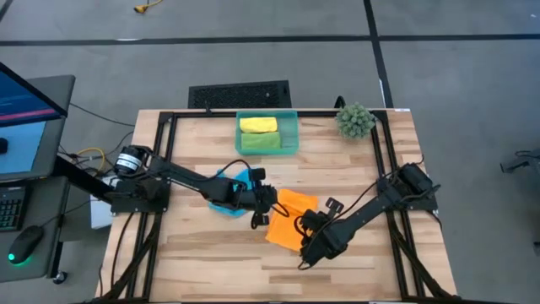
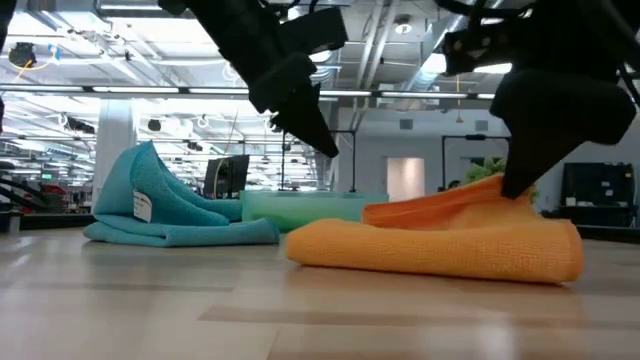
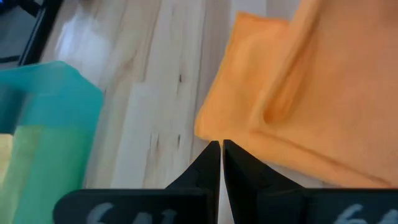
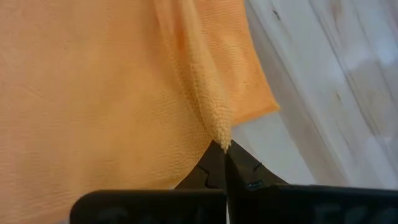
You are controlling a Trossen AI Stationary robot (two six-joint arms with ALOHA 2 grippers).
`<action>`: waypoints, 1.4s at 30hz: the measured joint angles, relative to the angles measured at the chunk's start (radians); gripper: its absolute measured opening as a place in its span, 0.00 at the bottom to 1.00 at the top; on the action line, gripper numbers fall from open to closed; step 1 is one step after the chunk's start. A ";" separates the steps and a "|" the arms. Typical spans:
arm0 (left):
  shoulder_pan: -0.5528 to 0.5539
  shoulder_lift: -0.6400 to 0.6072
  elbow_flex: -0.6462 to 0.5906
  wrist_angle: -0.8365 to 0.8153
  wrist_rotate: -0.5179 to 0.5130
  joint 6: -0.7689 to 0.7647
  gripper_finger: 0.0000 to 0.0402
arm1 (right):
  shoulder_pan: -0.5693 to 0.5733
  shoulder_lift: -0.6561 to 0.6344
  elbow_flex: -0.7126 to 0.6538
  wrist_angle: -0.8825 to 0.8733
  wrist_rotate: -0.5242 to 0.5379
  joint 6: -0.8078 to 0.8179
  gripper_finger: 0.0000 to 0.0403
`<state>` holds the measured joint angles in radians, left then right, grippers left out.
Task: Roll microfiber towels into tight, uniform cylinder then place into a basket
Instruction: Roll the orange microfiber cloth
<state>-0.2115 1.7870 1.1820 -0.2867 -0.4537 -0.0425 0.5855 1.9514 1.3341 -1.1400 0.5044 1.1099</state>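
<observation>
The orange towel [image 1: 289,218] lies partly folded over at the table's middle, resting on the wood. My right gripper [image 1: 307,245] is shut on it at its right part, where the cloth rises into a ridge [image 2: 480,190]. My left gripper [image 2: 325,145] is shut and hangs in the air above the towel's left edge [image 3: 208,127], touching nothing. The blue towel [image 1: 229,191] lies crumpled under my left arm. At the far edge, the teal basket [image 1: 291,114] holds a rolled yellow towel [image 1: 258,124] and a rolled green one [image 1: 261,142]. My right gripper pinches a raised fold of the orange towel [image 4: 219,132] between its two fingertips, near the towel's right-hand corner. The fingers come from above, slanting down from the table's right. The fold is drawn up to the tips; the rest of the towel lies on the table.
A spiky green plant ball [image 1: 355,121] stands at the far right corner. Black frame rails [image 1: 384,160] run along the table's sides. Bare wood [image 1: 219,262] stretches along the near edge. A monitor and keyboard stand off the table's left side.
</observation>
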 joint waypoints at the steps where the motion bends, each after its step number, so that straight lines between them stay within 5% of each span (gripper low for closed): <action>1: -0.005 -0.004 0.000 -0.017 -0.002 0.000 0.03 | -0.005 0.000 -0.001 -0.001 0.002 -0.007 0.01; 24: -0.174 -0.029 0.000 -0.174 -0.088 -0.032 0.03 | -0.065 -0.003 0.078 -0.086 0.110 -0.093 0.01; 42: -0.175 -0.029 0.000 -0.169 -0.045 -0.042 0.03 | -0.163 -0.003 0.022 -0.029 0.148 -0.135 0.01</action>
<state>-0.3866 1.7576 1.1820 -0.4553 -0.4986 -0.0845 0.4222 1.9484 1.3565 -1.1692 0.6525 0.9747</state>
